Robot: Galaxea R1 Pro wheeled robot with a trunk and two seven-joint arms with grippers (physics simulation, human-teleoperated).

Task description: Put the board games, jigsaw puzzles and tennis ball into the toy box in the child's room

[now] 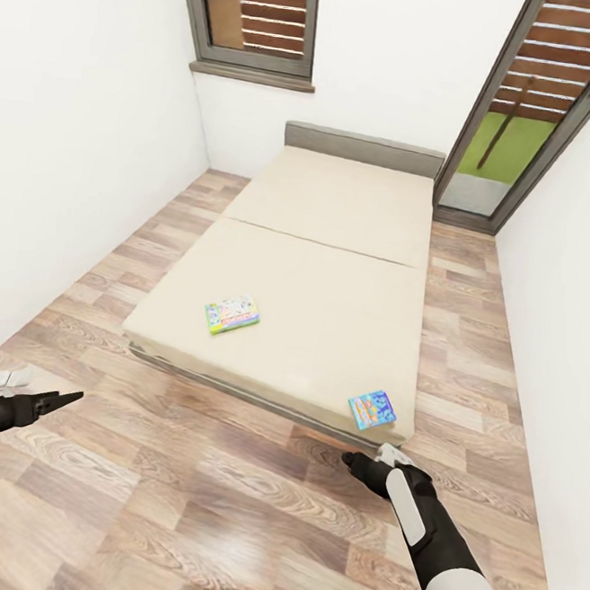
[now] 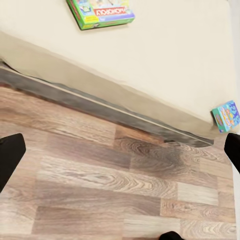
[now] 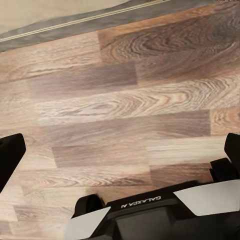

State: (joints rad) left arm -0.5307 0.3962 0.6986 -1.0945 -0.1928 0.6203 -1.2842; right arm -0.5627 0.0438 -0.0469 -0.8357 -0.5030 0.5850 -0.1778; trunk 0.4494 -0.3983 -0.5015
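Two board games lie on the beige bed (image 1: 336,245). A green one (image 1: 232,315) (image 2: 100,12) rests near the foot end, left of the middle. A smaller blue one (image 1: 373,410) (image 2: 226,116) sits at the bed's near right corner. My left gripper (image 1: 67,398) (image 2: 120,155) hangs open over the floor, short of the bed's left corner. My right gripper (image 1: 355,463) (image 3: 120,155) is open above the floor just in front of the blue game, holding nothing. The table, toy box, jigsaw puzzles and tennis ball are out of view.
White walls close in on both sides, leaving floor strips along the bed. A window (image 1: 254,20) and a glass door (image 1: 529,110) are in the far wall. The small white thing at left is part of my left wrist. My base (image 3: 150,215) is below.
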